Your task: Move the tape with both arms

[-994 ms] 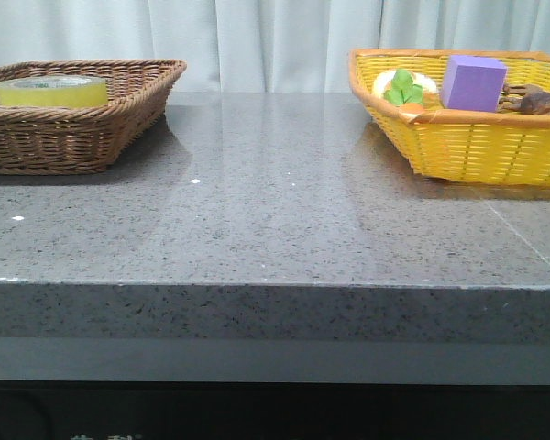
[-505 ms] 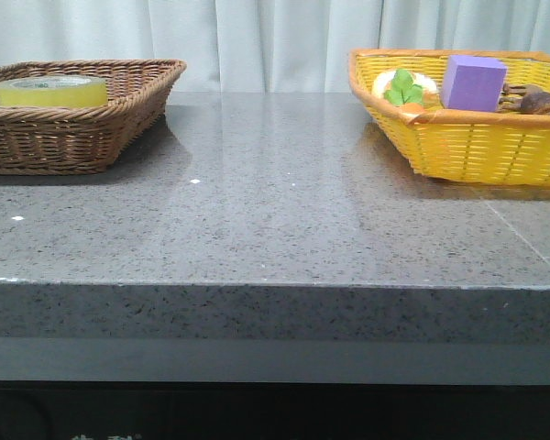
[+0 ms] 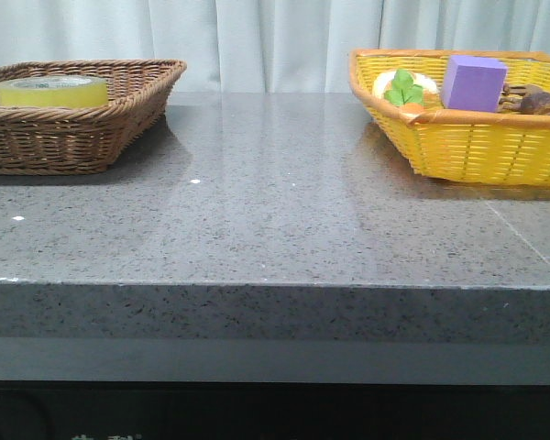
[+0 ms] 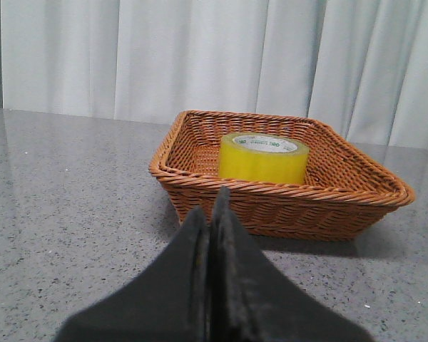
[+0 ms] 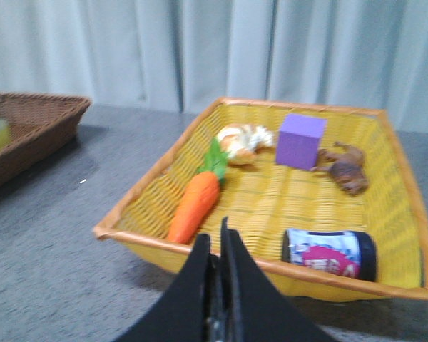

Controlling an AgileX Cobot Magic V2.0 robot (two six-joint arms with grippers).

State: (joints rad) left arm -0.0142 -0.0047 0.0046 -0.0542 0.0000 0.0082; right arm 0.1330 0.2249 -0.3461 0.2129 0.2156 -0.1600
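Two baskets: a brown basket (image 3: 82, 137) is placed at the left of the table (image 3: 275, 229) and a yellow basket (image 3: 467, 142) at the right, well apart, so that each one is near only one arm.
Tape: the tape (image 4: 262, 157) is laid flat inside the brown basket, with the core opening upward; it is touched by nothing. In the front view only its upper part (image 3: 51, 91) is seen above the rim.
Left gripper: the left gripper (image 4: 211, 214) is kept before the brown basket and pointed at the tape; its jaws are pressed together and nothing is held.
Right gripper: the right gripper (image 5: 215, 246) is kept before the yellow basket; its jaws are pressed together and nothing is held.
Yellow basket contents: a carrot (image 5: 196, 203), a purple block (image 5: 300, 141), a can (image 5: 329, 255) lying on its side, and two more small items that cannot be named with certainty.
Free room: bare weave is seen in the middle of the yellow basket, so it is judged that the tape can be set there.
Step in hand: nothing is picked yet; the task is judged to be at its start.
Next move: the left jaws must be opened wide for the roll, and probably a handover above the middle of the table is needed.
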